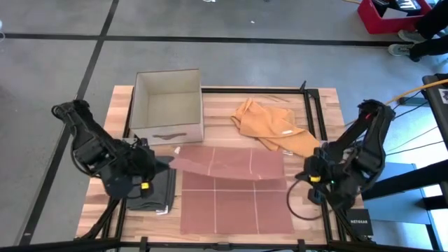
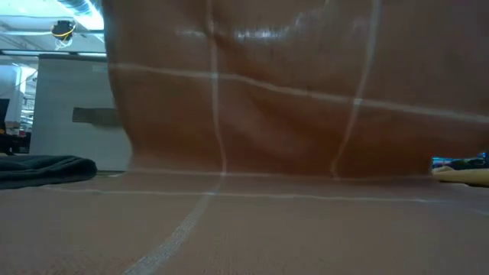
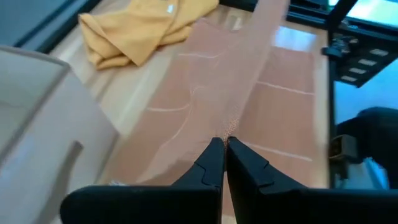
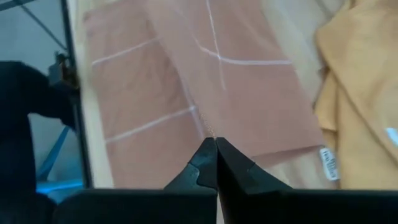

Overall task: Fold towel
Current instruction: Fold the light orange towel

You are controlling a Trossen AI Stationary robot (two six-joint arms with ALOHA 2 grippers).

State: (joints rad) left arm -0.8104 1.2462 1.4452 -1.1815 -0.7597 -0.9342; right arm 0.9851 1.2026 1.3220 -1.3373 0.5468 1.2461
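Folding needs both corners level: left gripper [image 3: 224, 144] and right gripper [image 4: 215, 144], fingers clenched on towel [image 1: 234, 189], far edge lifted beside the box [image 1: 166, 105]; lay evenly w/o slack.

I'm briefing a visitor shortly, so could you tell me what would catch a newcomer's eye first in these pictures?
The pink towel spread mid-table, its far edge lifted between the two arms: the left end effector and right end effector are each shut on that edge. Behind it lies a crumpled orange cloth, beside an open box at the far left. A dark cloth sits under the left arm.
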